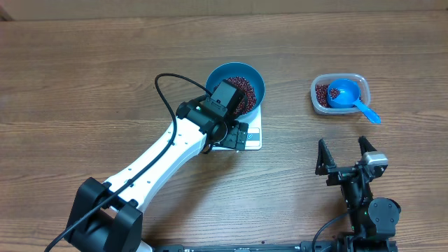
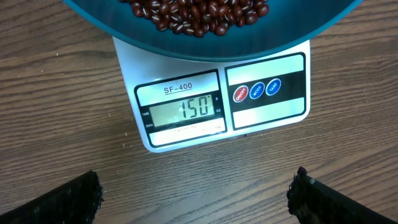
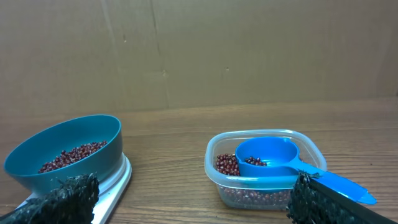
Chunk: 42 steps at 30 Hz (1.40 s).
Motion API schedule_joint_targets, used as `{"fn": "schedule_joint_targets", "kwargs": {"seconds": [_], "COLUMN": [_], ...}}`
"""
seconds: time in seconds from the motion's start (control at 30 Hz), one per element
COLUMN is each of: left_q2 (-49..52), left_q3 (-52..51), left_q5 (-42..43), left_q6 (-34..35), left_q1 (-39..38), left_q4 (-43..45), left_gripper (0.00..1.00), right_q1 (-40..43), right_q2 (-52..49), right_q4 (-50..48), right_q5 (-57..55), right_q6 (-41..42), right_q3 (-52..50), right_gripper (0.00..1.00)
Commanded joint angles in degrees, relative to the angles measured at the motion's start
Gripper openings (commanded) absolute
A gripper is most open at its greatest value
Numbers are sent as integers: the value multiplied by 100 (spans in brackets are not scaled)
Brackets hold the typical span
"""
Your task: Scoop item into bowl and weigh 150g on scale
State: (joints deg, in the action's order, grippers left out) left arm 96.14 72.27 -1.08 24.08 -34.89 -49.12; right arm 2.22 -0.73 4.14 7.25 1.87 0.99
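L hand [image 2: 196, 196] wide, empty, hovers by scale's [image 2: 186, 118] near edge | R hand [image 1: 343, 145] wide, empty, near right | bowl [image 1: 225, 71] of beans [image 2: 199, 12] on scale, I read 150 | risk, I judge: my left hand nudging bowl or scale spills beans, shifts reading

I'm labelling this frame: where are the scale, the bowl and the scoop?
scale [image 2: 184, 110], left wrist view, on its display panel.
bowl [image 1: 224, 72], overhead view, on its bare inner wall.
scoop [image 3: 277, 152], right wrist view, inside its cup.
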Motion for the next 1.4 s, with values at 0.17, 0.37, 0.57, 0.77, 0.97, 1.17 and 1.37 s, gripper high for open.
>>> {"fn": "schedule_joint_targets", "kwargs": {"seconds": [0.17, 0.37, 0.57, 0.77, 0.97, 1.17, 1.37], "left_q2": [35, 70, -9, -800, -2168, -3377, -4527], "left_q3": [57, 57, 52, 52, 26, -796, -2465], "left_q5": [7, 9, 4, -162, -984, -962, -330], "left_q6": [81, 81, 81, -79, -612, -608, -610], "left_q1": [-39, -35, -39, -39, 4, 647, 1626], "left_q4": [9, 7, 7, 4, -48, 507, 1803], "left_gripper": [100, 99, 100, 100, 100, 100, 100], "right_q1": [22, 22, 22, 22, 22, 22, 22], "right_q2": [57, 57, 57, 57, 57, 57, 57], "right_q4": [-9, -9, -9, -9, -9, -11, -9], "right_q5": [13, 13, 13, 13, 13, 13, 13], "right_q6": [-20, -17, -20, -17, -20, -17, -20], "right_q3": [-55, -55, -55, -55, -55, -55, -55], "right_gripper": [100, 100, 100, 100, 100, 100, 100]}}
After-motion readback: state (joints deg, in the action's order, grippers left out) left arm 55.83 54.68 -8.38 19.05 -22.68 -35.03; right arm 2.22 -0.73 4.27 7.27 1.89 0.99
